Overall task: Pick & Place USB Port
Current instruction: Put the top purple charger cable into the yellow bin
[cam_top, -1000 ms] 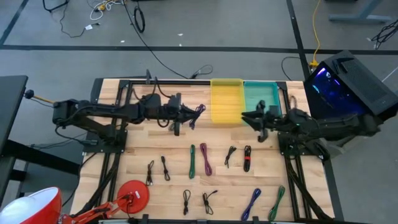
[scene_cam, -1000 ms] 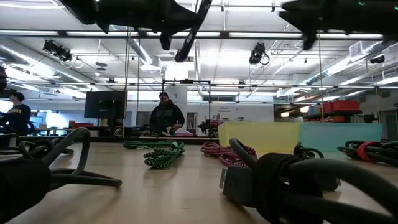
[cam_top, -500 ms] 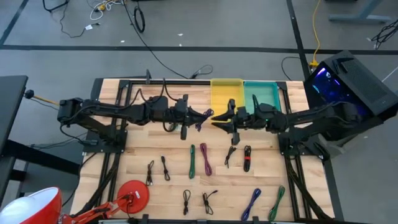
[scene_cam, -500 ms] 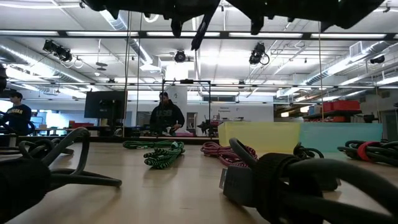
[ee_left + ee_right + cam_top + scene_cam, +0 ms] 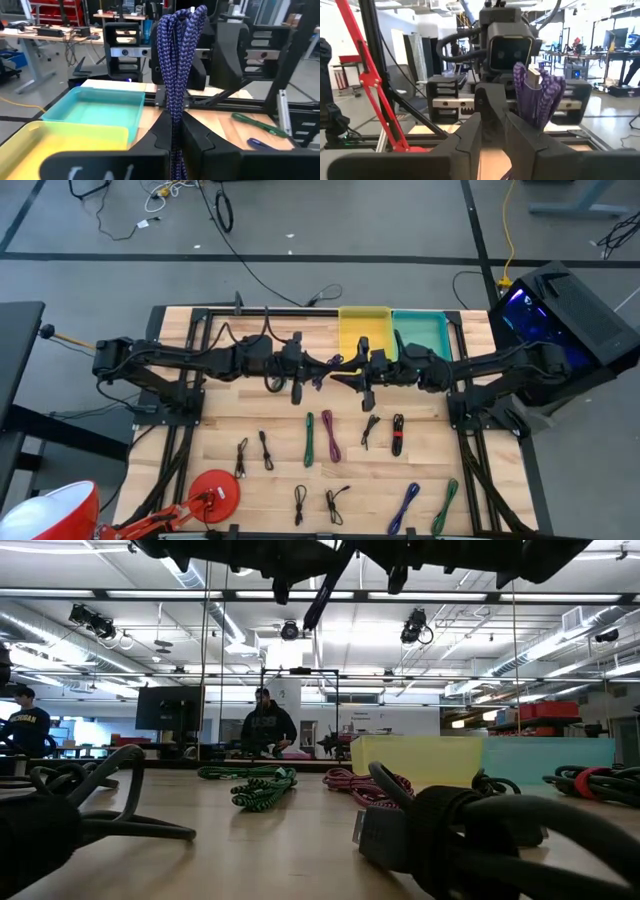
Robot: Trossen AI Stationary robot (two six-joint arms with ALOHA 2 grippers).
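Note:
A coiled purple braided USB cable (image 5: pixel 322 364) is held in the air over the middle of the table's far half by my left gripper (image 5: pixel 312 368), which is shut on it. In the left wrist view the cable's bundle (image 5: pixel 177 60) stands out past the fingers. My right gripper (image 5: pixel 352 376) is open. It faces the left gripper from the table's right, just short of the cable (image 5: pixel 538 95), with a small gap between them. The yellow bin (image 5: pixel 364 340) and teal bin (image 5: pixel 420 335) sit on the table just beyond both grippers. My left gripper pinches the folded cable bundle (image 5: pixel 175 120) between its two fingers, several strands together. The fingers lie level and point toward the table's right. The looped end (image 5: pixel 182 20) sticks out beyond the fingertips. The cable is lifted clear of the table.
Several more coiled cables lie on the near half of the table, among them a green cable (image 5: pixel 309 438), a magenta cable (image 5: pixel 330 435) and a black-and-red cable (image 5: pixel 398 435). A red lamp (image 5: pixel 213 490) stands at the near left corner. People stand in the room behind (image 5: pixel 268 728).
My right arm has swung from over the teal bin toward the table's left, ending face to face with the left gripper. My left gripper has carried the purple cable a little toward the table's right and stayed shut on it.

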